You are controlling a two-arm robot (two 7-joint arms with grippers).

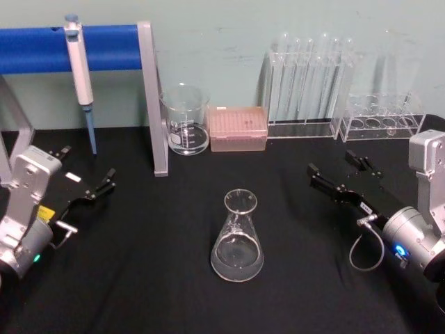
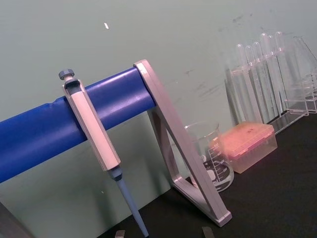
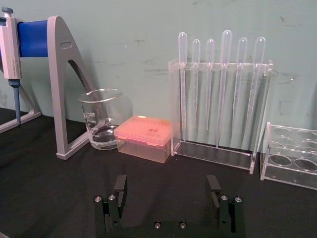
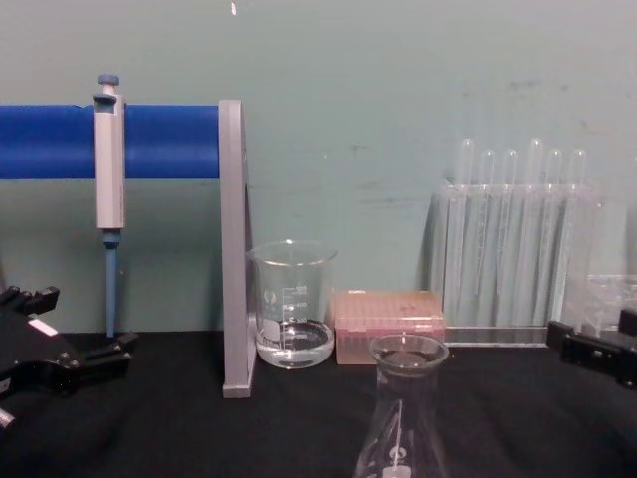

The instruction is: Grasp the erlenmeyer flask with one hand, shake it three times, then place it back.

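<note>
Jaws on both grippers stand spread apart with nothing between them. With the erlenmeyer flask (image 1: 237,240) as the landmark, the right gripper (image 1: 336,175) sits to the flask's right and a little farther back, well apart from it, its two black jaws angled in toward the flask's side of the counter (image 1: 139,278). From the right wrist camera the same jaws show as two upright black prongs with a wide gap. The left gripper (image 1: 106,182) rests to the flask's left, also well apart, its tips aimed toward the middle of the counter.

That flask stands upright on the black counter, near the middle, touched by neither gripper, with a shallow layer of clear liquid in its wide base. Behind the flask and slightly to its left is a glass beaker (image 1: 185,120); directly behind it is a pink tip box (image 1: 238,128), touching or just beside the beaker. Behind and to the flask's right stands a clear rack of test tubes, with a low clear tube rack (image 1: 381,120) beside it. Far behind to the flask's left, a pipette (image 1: 78,69) hangs on a blue bar stand (image 1: 111,47).
</note>
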